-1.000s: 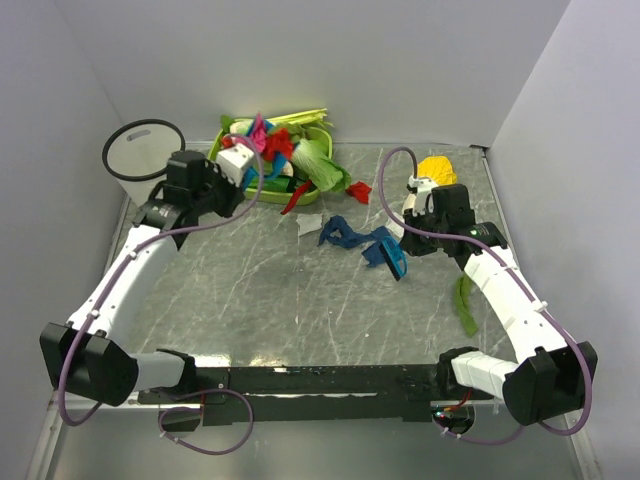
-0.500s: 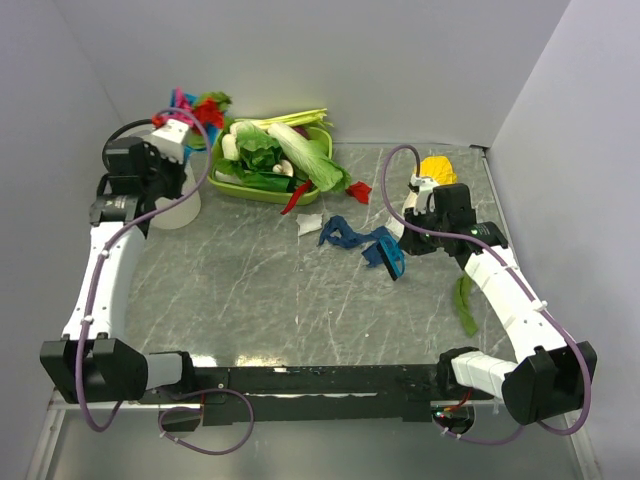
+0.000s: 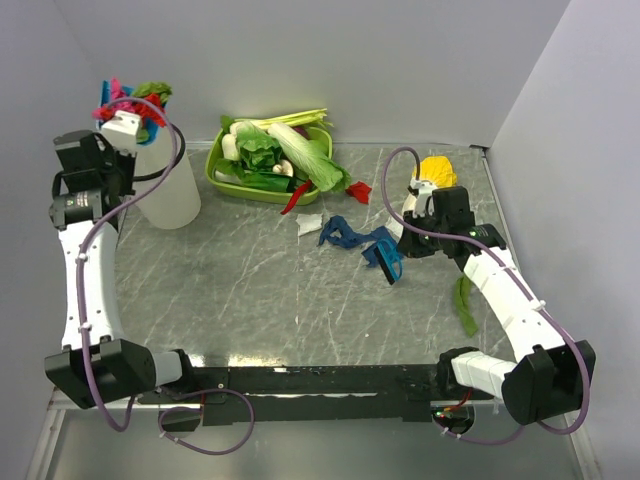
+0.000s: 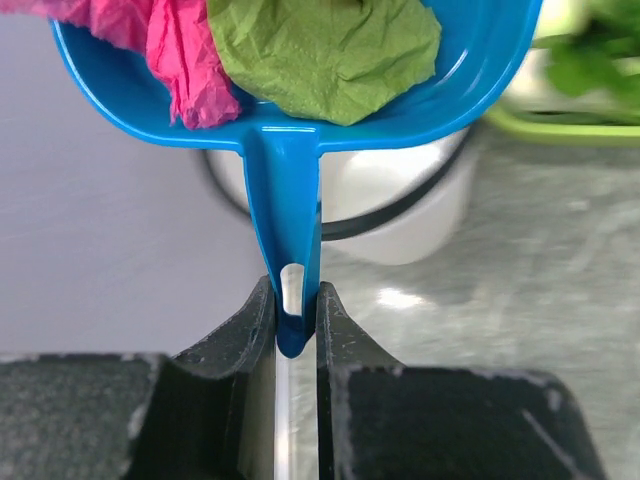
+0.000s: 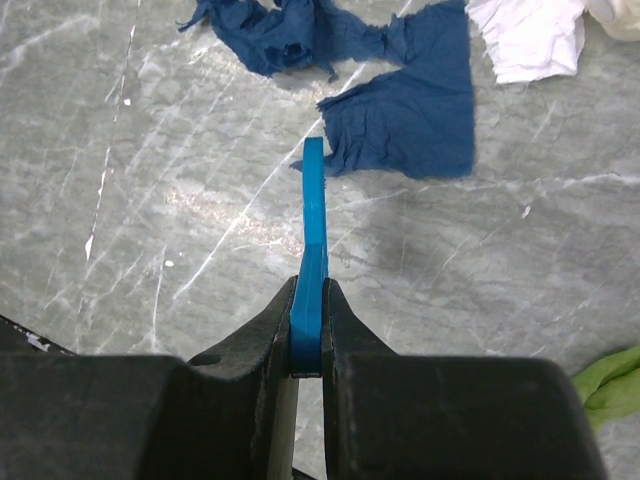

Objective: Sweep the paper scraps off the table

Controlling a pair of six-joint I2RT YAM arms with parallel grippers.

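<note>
left claw (image 4: 297,300), clenched on the dustpan (image 4: 290,160), had swung its load of paper scraps (image 4: 330,45) from the tray (image 3: 215,165) over to the bin (image 3: 172,195); right claw (image 5: 308,320) gripped a blue scraper (image 5: 315,210); several scraps remained on the surface (image 3: 250,290).

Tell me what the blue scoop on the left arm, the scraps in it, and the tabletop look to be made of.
Blue scoop: likely moulded plastic, smooth and glossy, with soft highlights. Green scrap and pink scrap: matte crumpled paper, creased all over. Tabletop: marble-patterned grey surface, slightly shiny; stone or printed laminate, I cannot tell.
</note>
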